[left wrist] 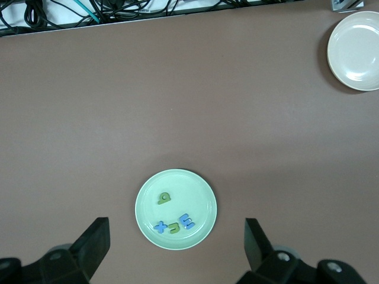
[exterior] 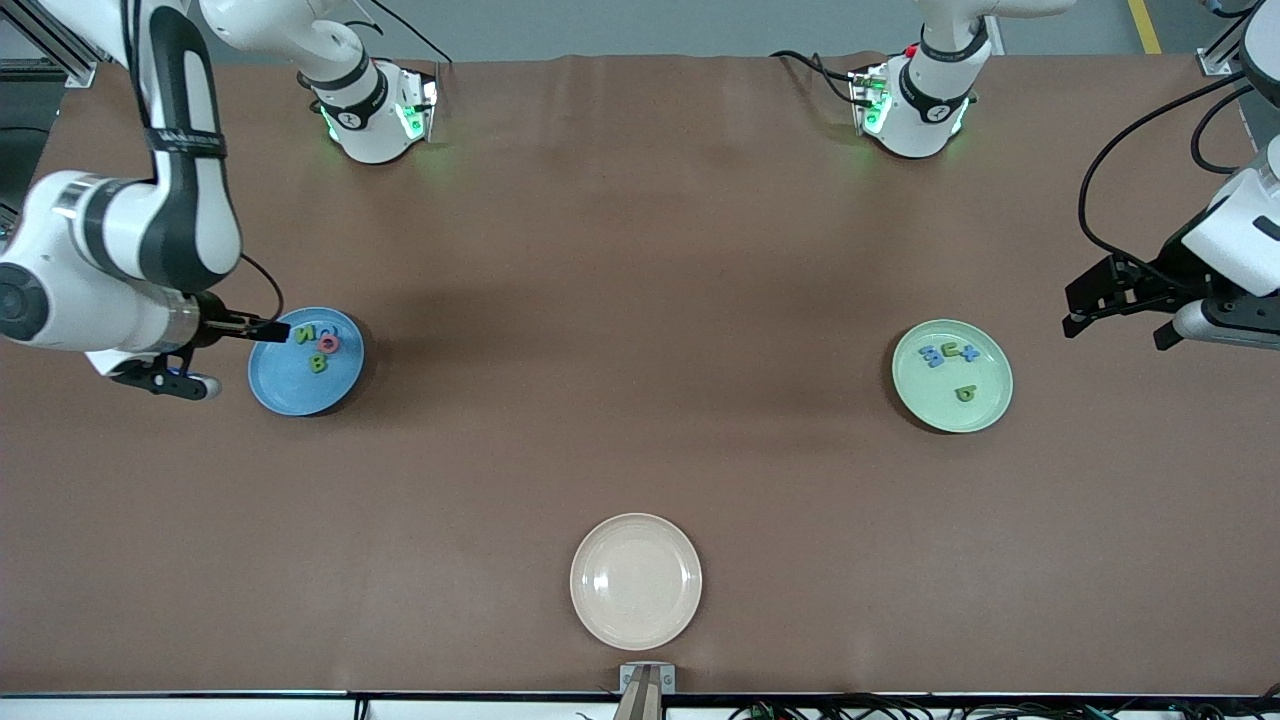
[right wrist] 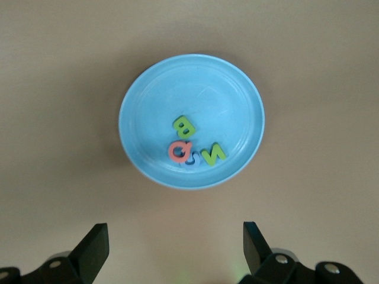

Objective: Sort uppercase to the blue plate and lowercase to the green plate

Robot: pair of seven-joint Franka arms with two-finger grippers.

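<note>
Front view: letters (exterior: 318, 345) lie in the blue plate (exterior: 290, 385) under the wide-jawed right gripper (exterior: 272, 329), more letters (exterior: 948, 355) in the green plate (exterior: 975, 410) near the wide-jawed left gripper (exterior: 1085, 305).

Setting: robotics laboratory. Evidence: two white Franka arms, bases (exterior: 375, 115) and (exterior: 915, 110) lit green, bolted along one edge of a wide table covered in plain brown sheet (exterior: 640, 300); black cable bundles (left wrist: 89, 12) trailing along the table's edge.
</note>
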